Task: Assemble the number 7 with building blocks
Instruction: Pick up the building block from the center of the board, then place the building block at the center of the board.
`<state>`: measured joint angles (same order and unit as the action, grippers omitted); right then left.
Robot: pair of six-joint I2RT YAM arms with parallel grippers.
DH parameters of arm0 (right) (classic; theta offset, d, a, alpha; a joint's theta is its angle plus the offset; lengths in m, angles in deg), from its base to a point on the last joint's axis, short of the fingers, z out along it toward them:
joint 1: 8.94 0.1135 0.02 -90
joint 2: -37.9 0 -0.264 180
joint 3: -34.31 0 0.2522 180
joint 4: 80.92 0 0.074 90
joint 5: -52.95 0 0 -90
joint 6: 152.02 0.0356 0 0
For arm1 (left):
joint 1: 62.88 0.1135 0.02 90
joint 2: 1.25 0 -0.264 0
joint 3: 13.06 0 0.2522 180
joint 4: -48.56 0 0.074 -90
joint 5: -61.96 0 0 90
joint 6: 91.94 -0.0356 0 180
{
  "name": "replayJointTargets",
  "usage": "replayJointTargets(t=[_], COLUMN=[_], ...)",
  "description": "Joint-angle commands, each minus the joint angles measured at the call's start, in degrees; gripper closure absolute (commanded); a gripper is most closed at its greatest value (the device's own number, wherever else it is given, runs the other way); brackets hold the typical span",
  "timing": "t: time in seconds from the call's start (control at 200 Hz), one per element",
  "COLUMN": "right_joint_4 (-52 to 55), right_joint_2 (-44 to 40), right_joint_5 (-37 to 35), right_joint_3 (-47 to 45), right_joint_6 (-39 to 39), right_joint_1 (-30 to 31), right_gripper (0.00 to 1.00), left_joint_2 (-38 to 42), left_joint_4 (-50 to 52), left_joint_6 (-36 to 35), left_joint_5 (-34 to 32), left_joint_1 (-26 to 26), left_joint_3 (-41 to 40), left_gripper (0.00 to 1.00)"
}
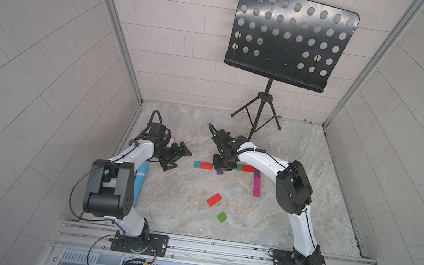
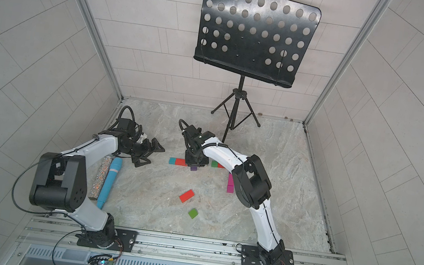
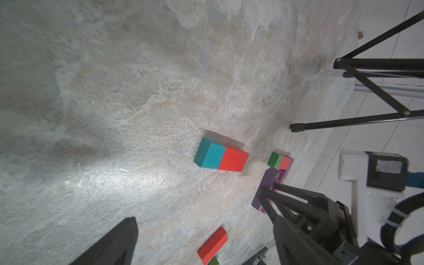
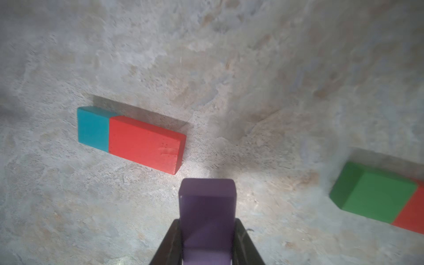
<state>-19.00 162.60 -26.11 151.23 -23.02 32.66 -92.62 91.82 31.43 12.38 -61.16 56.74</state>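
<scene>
Gap-filling time, by the looks of it. Right gripper point(image 4: 207, 231) is clenched on a purple block point(image 4: 206, 202), pinching its long sides so one end pokes out past the fingertips. That grip makes sense to me: the free end can be butted up against a neighbour without the fingers getting in the way.

It's sitting over the break in the top bar of the 7 point(image 1: 255, 173). On one side is a teal-red pair point(image 1: 203, 165), on the other a green-red pair point(image 1: 244, 167), with bare table point(image 1: 293, 206) between them. The stem point(image 1: 256, 186) runs down from the green-red end toward the robot, purple then magenta, blocks touching. So the corner's done and the bar is the unfinished bit.

From the wrist view the purple block looks like it points across the bar line, not along it, so I'd guess it wants a twist before it goes down. I can't tell if it's touching the table yet.

Left gripper point(image 1: 180, 159) is wide open and empty, parked off the teal end, well apart from the bar. Probably just keeping out of the way.

Spare red point(image 1: 214, 199) and spare green point(image 1: 222, 217) lie loose nearer the robot, near each other but apart. The mic point(image 2: 111, 178) and glitter tube point(image 2: 100, 176) by the left arm aren't part of this.
</scene>
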Motion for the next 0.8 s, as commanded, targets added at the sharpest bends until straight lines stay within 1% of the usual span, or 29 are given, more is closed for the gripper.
replayJointTargets(t=[0.0, 0.265, 0.575, 0.676, 0.796], right_joint_4=[0.5, 0.5, 0.6, 1.0, 1.8], right_joint_2=[0.9, 2.8, 4.8, 5.5, 5.7], right_joint_5=[0.5, 0.4, 0.1, 0.2, -0.1], right_joint_3=[0.9, 0.9, 1.2, 1.8, 2.7], right_joint_6=[3.6, 6.2, 7.1, 7.2, 6.9], right_joint_1=[-0.1, 0.1, 0.1, 0.1, 0.3], right_gripper=[0.75, 0.71, 0.68, 0.65, 0.59], left_joint_2=[-1.3, -2.6, -2.6, -2.9, -2.8], left_joint_4=[0.1, 0.2, 0.2, 0.2, 0.2], left_joint_6=[-1.5, -2.1, -2.5, -2.6, -2.7], left_joint_5=[1.2, 1.9, 2.0, 2.1, 2.2], left_joint_1=[-0.7, -1.0, -1.0, -0.9, -1.0], left_joint_3=[0.6, 0.9, 0.4, 0.4, 0.3], left_gripper=[0.00, 0.00, 0.00, 0.00, 0.00])
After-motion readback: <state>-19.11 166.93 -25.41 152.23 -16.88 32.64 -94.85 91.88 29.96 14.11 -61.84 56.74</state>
